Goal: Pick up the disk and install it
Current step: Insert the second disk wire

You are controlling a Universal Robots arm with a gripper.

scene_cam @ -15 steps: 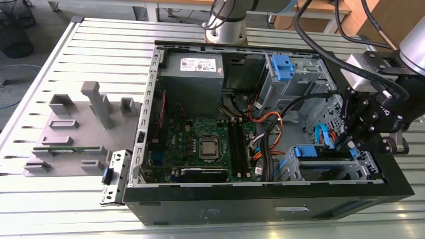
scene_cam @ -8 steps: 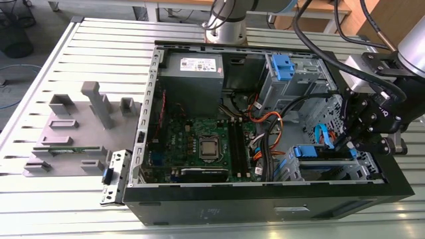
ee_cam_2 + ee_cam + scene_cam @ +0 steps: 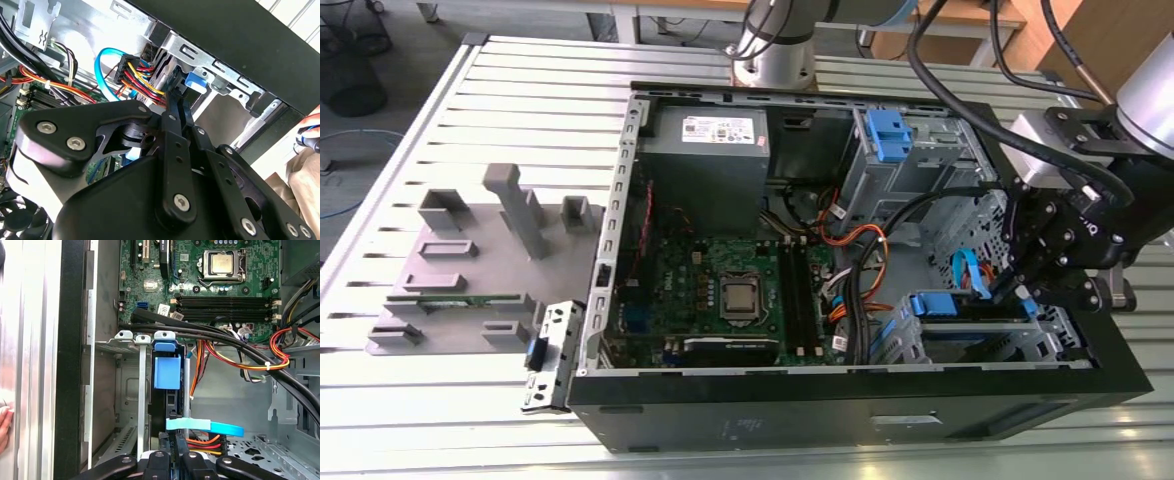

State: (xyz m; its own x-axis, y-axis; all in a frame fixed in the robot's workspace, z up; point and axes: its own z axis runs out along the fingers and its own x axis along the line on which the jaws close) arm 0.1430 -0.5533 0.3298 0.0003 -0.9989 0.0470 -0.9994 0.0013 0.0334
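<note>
My claw [image 3: 1023, 290] hangs over the open PC case [image 3: 854, 410], at the corner nearest the exterior view's right, right above the drive cage [image 3: 987, 335]. In the first wrist view my two fingers [image 3: 172, 460] stand close together, nearly meeting, with their tips down at the rear edge of the disk [image 3: 167, 400]; I cannot tell whether they pinch it or only touch it. The disk sits on edge in a slot of the cage, with its blue rail [image 3: 166, 372] and blue tab facing the motherboard [image 3: 220, 285]. In the exterior view that same blue rail [image 3: 947, 305] shows inside the cage just beside my claw. A light blue flat cable [image 3: 205, 426] crosses just in front of my fingertips, and a bundle of red, yellow and black wires [image 3: 202, 442] plugs in beside it. In the second wrist view the same wires [image 3: 142, 80] and the blue cable loop [image 3: 107, 70] lie past my knuckles, close under the case's black wall [image 3: 250, 45]. Thick black cables [image 3: 240, 347] run across between the cage and the motherboard. The grey power supply [image 3: 707, 150] sits at the far end of the case, well apart from me. A grey fixture [image 3: 474, 260] stands on the slatted table [image 3: 400, 400] at the exterior view's left. A person's fingertips [image 3: 4, 427] show at the edge of the first wrist view.
</note>
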